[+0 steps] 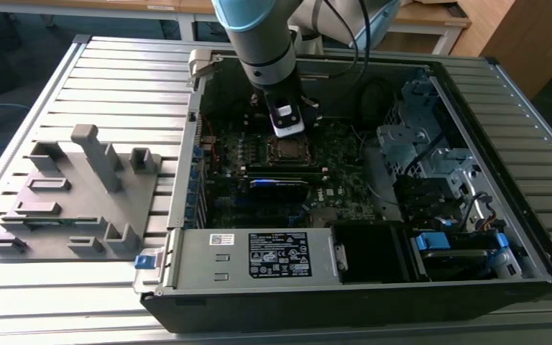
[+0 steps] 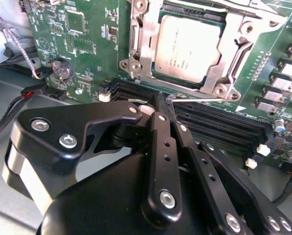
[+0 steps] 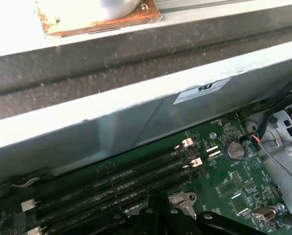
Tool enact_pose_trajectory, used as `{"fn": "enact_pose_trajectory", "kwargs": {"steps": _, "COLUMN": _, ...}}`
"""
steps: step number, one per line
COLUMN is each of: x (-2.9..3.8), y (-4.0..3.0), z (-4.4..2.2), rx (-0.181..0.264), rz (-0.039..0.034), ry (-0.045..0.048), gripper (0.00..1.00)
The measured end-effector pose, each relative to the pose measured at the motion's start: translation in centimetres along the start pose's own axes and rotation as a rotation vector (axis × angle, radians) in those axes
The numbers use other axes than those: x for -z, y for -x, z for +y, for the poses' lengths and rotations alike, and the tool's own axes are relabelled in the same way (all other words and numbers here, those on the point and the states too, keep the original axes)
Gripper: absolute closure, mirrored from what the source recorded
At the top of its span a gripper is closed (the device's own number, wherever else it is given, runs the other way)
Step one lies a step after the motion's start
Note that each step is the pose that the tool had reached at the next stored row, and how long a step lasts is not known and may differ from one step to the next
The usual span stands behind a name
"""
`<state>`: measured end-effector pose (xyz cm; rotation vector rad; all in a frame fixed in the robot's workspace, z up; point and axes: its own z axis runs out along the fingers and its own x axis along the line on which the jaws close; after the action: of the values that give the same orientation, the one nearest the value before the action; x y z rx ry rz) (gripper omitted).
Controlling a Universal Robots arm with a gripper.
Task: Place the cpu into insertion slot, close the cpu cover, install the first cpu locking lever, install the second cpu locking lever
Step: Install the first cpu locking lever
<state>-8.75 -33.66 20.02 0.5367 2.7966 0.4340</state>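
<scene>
In the exterior view my claw [image 1: 290, 134] hangs inside the open computer case [image 1: 372, 305], just above the socket [image 1: 289, 149]. In the second wrist view the chip [image 2: 190, 46] sits in that socket with the metal cover [image 2: 227, 58] lying flat around it. My fingers [image 2: 161, 147] are pressed together, tips at the hooked end of a thin lever [image 2: 199, 100], perhaps nipping it. In the first wrist view long memory slots [image 3: 111, 181] run beside the case wall.

Glare whitens the case wall [image 3: 62, 122] — the computer's interior [image 1: 353, 144] lies dim, shadowed.
</scene>
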Motion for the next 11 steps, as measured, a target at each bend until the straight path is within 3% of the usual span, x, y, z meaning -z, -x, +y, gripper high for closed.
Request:
{"fn": "enact_pose_trajectory", "kwargs": {"steps": 5, "x": 0.16, "y": -0.03, "z": 0.03, "rx": 0.0, "rz": 0.0003, "ry": 0.0009, "gripper": 0.9}}
{"fn": "enact_pose_trajectory", "kwargs": {"steps": 11, "x": 0.2, "y": -0.02, "z": -0.08, "rx": -0.005, "rz": 0.0054, "ry": 0.0159, "gripper": 0.9}}
